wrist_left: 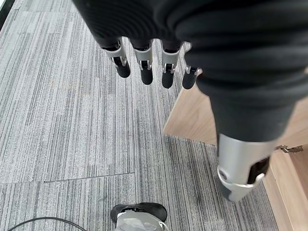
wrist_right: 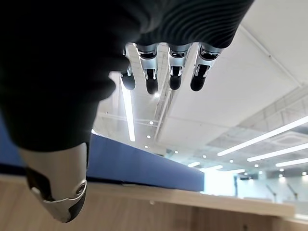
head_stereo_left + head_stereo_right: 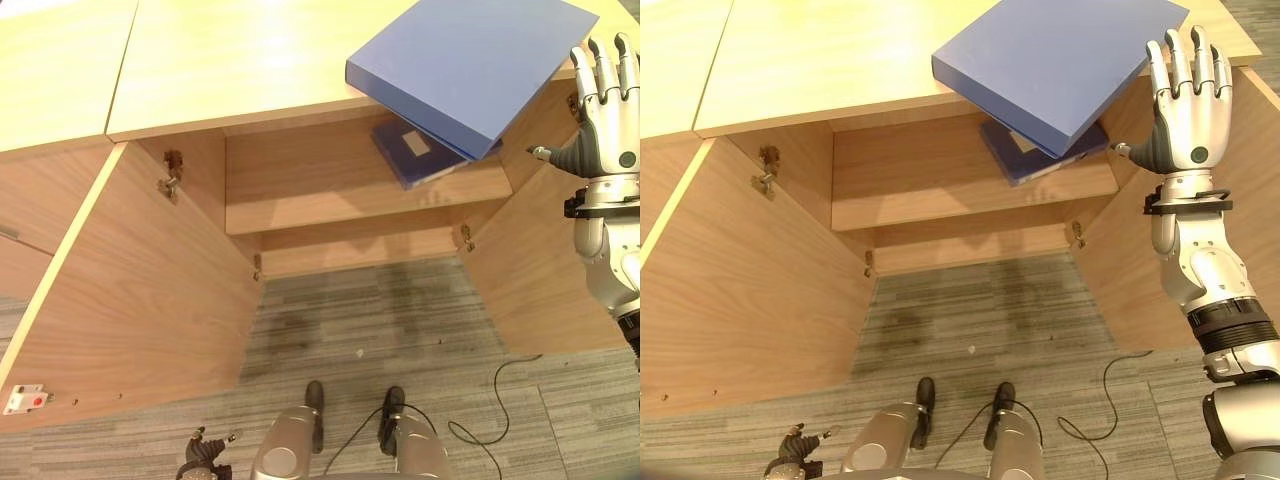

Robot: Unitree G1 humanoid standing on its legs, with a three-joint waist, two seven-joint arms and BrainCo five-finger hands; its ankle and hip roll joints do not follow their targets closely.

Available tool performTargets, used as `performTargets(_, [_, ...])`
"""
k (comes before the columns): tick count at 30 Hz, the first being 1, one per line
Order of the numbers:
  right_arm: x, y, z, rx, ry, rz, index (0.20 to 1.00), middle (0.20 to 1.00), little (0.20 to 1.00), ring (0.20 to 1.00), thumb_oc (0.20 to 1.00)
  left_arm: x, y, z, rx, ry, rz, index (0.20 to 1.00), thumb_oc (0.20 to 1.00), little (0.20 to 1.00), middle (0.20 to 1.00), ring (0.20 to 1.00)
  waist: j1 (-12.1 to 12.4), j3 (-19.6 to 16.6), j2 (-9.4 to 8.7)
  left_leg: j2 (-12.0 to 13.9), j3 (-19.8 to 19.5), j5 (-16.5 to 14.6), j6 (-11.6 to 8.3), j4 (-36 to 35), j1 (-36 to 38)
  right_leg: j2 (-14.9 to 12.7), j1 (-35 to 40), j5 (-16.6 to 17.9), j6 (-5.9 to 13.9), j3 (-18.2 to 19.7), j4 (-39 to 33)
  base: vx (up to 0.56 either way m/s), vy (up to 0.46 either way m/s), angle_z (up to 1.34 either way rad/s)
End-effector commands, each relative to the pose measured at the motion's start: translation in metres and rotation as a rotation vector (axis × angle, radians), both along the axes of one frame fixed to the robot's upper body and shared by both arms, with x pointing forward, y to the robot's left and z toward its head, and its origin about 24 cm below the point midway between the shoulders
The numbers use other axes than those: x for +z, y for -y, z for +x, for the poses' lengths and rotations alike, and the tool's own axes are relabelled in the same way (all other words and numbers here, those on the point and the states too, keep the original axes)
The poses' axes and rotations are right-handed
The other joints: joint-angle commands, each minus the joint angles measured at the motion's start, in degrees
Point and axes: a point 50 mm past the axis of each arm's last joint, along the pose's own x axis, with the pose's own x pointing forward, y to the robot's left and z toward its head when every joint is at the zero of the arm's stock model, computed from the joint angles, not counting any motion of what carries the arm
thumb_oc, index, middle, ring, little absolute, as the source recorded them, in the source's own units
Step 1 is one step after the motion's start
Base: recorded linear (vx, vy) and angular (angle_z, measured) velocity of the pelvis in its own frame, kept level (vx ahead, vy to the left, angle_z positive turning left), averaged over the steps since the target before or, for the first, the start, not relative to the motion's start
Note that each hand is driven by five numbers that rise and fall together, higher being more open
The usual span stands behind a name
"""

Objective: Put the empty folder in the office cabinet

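Big flat blue folder (image 3: pixel 465 60) sits tilted on the cabinet (image 3: pixel 250 70) top, one corner hanging over the edge. Right hand (image 3: pixel 1188 105) beside it has fingers straight and spread; left hand (image 1: pixel 149 57) hangs low, fingers relaxed.

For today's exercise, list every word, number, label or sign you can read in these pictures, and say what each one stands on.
No text can be read anywhere.
Pale label patch on the dark blue folder inside the wooden cabinet: too small to tell if it bears print.
Small white fitting with a red button on the open left cabinet door: no lettering can be made out.
Large blue folder on the cabinet top: plain cover.
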Motion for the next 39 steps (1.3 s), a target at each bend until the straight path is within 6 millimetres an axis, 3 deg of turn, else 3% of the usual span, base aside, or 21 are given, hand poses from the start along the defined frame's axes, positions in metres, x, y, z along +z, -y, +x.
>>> performTargets(1, [0.023, 0.006, -0.005, -0.059, 0.064, -0.102, 1.000, 1.000, 1.000, 1.000, 1.000, 0.002, -0.020, -0.013, -0.015, -0.047, 0.055, 1.000, 1.000, 1.000, 1.000, 1.000, 0.81, -1.88, -1.22, 2.06, -0.83, -7.07, -1.04, 6.19, -1.82, -4.31, 4.77, 3.68, 4.91, 0.01, -7.39, 0.00, 0.000, 0.00])
performTargets(11, [0.028, 0.018, -0.007, -0.121, 0.070, -0.120, 1.000, 1.000, 1.000, 1.000, 1.000, 0.003, -0.024, -0.013, -0.013, -0.047, 0.060, 1.000, 1.000, 1.000, 1.000, 1.000, 0.61, -1.97, -1.43, 2.21, -0.70, -7.15, -1.17, 5.91, -1.26, -4.19, 5.34, 3.77, 4.92, 0.00, -7.84, 0.00, 0.000, 0.00])
performTargets(20, [0.046, 0.000, -0.004, -0.086, 0.137, -0.174, 1.000, 1.000, 1.000, 1.000, 1.000, 0.005, -0.026, -0.009, -0.025, -0.030, 0.062, 1.000, 1.000, 1.000, 1.000, 1.000, 1.02, -1.79, -1.49, 2.33, -0.94, -7.25, -1.14, 6.16, -1.25, -4.13, 5.70, 3.75, 4.88, -0.10, -8.06, 0.00, 0.000, 0.00])
performTargets(39, [0.049, -0.030, 0.032, -0.076, -0.045, -0.378, 1.000, 1.000, 1.000, 1.000, 1.000, 0.008, -0.033, -0.008, -0.024, -0.015, 0.070, 1.000, 1.000, 1.000, 1.000, 1.000, 2.35, -0.73, -2.21, 2.25, -1.18, -6.90, -1.17, 6.61, -2.43, -4.37, 4.64, 4.29, 4.78, -0.37, -7.72, 0.00, 0.000, 0.00])
